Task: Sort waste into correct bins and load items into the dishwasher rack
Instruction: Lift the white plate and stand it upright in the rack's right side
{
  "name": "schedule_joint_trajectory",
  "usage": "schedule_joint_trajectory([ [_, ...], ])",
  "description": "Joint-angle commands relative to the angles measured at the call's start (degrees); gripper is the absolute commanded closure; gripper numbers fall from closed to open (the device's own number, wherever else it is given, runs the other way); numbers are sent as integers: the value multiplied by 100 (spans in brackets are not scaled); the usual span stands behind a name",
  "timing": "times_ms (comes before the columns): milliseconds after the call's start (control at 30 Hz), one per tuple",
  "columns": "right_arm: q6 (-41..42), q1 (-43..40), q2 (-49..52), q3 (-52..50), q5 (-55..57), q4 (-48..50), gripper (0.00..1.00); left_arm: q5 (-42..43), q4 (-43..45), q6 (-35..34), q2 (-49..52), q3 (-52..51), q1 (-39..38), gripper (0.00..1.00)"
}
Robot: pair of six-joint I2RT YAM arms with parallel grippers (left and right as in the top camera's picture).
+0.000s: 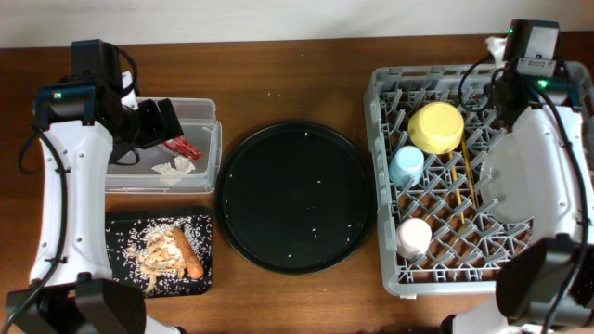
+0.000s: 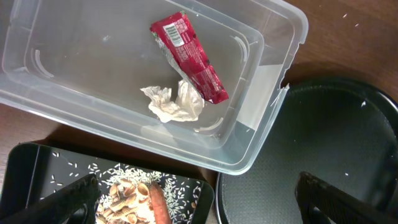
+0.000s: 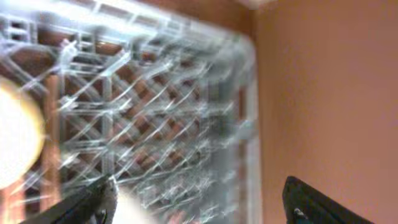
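Observation:
The clear tub (image 1: pixel 206 139) holds the red wrapper (image 1: pixel 188 147) and the white tissue (image 1: pixel 174 167); both also show in the left wrist view, wrapper (image 2: pixel 189 57) and tissue (image 2: pixel 174 102). The flat black tray (image 1: pixel 125 232) holds pale food scraps (image 1: pixel 162 249) and the sausage-like stick (image 1: pixel 190 253). My left gripper (image 2: pixel 198 183) is open and empty above the tub. The grey rack (image 1: pixel 385 232) holds the yellow bowl (image 1: pixel 436 127), blue cup (image 1: pixel 406 165), pink cup (image 1: pixel 414 237), chopsticks (image 1: pixel 464 190) and pale plate (image 1: pixel 509 172). My right gripper (image 3: pixel 199 190) is open over the rack's far right edge; its view is blurred.
The large round black tray (image 1: pixel 295 197) lies between the tub and the rack, with a few rice grains on it. Rice grains are scattered on the flat black tray (image 2: pixel 37 168). The right arm covers the rack's right side.

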Motion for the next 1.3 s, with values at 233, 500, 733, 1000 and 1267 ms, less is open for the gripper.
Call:
schedule_joint_trajectory([
  [233, 2304, -1473, -271, -26, -5796, -1862, 2, -42, 9, -55, -68, -7, -4, 1],
  [500, 2236, -1436, -273, 245, -5934, -1687, 1, -42, 9, -55, -68, -7, -4, 1],
  [733, 2234, -1327, -269, 245, -5943, -1978, 2, -42, 9, -55, -68, -7, -4, 1],
  [1000, 2236, -1325, -267, 245, -5947, -1980, 2, -42, 9, -55, -68, -7, -4, 1],
  [1267, 2234, -1316, -35, 245, -5790, -1961, 2, -42, 9, -55, -68, -7, -4, 1],
])
